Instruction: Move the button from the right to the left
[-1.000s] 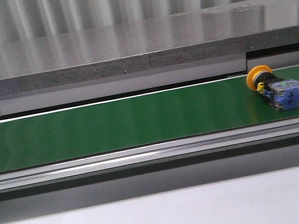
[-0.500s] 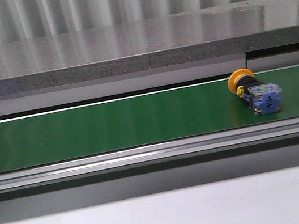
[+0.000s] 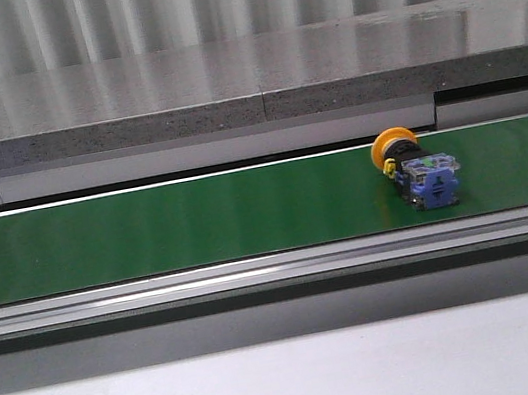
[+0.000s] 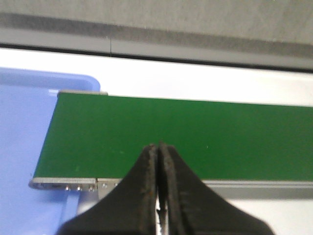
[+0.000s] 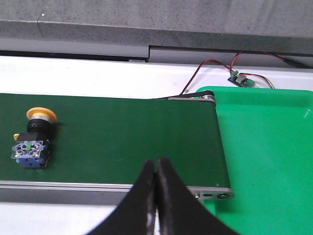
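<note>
The button (image 3: pixel 415 170) lies on its side on the green conveyor belt (image 3: pixel 197 219), right of the middle, orange-yellow cap toward the back, blue contact block toward the front. It also shows in the right wrist view (image 5: pixel 34 139). My right gripper (image 5: pixel 156 161) is shut and empty, over the belt's near edge close to its right end, well apart from the button. My left gripper (image 4: pixel 160 147) is shut and empty, over the near edge of the belt (image 4: pixel 195 132) near its left end. Neither gripper shows in the front view.
A blue tray (image 4: pixel 22 147) sits past the belt's left end. A green tray (image 5: pixel 269 147) sits past its right end. Red and black wires with a small circuit board (image 5: pixel 242 78) lie behind the green tray. A grey stone ledge (image 3: pixel 225 82) runs behind the belt.
The button has travelled to the left along the belt, keeping the same pose. No gripper is seen in the front view at any moment.
</note>
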